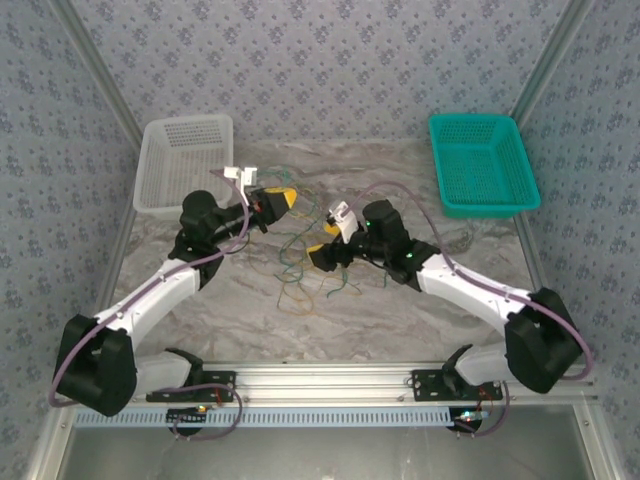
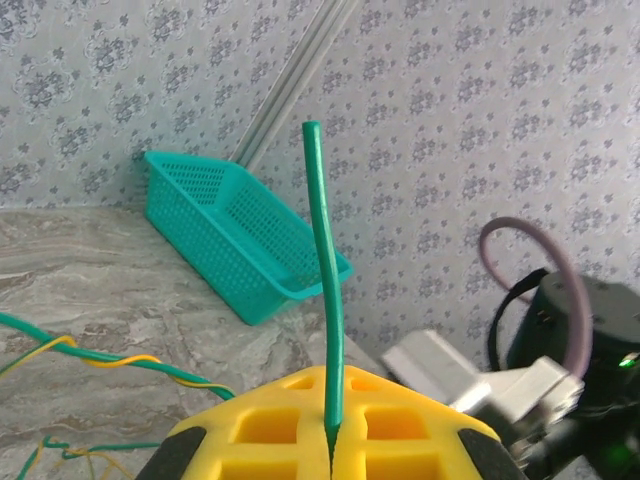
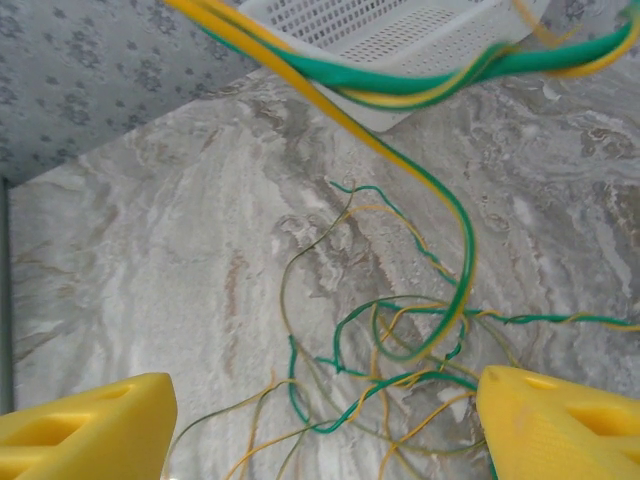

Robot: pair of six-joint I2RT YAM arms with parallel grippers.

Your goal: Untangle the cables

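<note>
The cables [image 1: 300,272] are thin green and yellow wires lying in a loose tangle on the marble table between the two arms. My left gripper [image 1: 281,201] hovers above the tangle's far left side. In the left wrist view its yellow fingers [image 2: 400,420] are pressed together, so the left gripper [image 2: 330,438] is shut on a green cable [image 2: 324,250] whose free end sticks straight up. My right gripper [image 1: 322,254] is above the middle of the tangle. Seen from its wrist, the right gripper [image 3: 325,430] is open above the tangled cables [image 3: 400,340], and a green-and-yellow strand [image 3: 400,85] stretches across above them.
A white basket [image 1: 150,170] stands at the back left and a teal basket [image 1: 480,205] at the back right. The teal basket [image 2: 240,230] and the right arm's wrist [image 2: 570,340] appear in the left wrist view. The white basket [image 3: 400,30] lies beyond the tangle.
</note>
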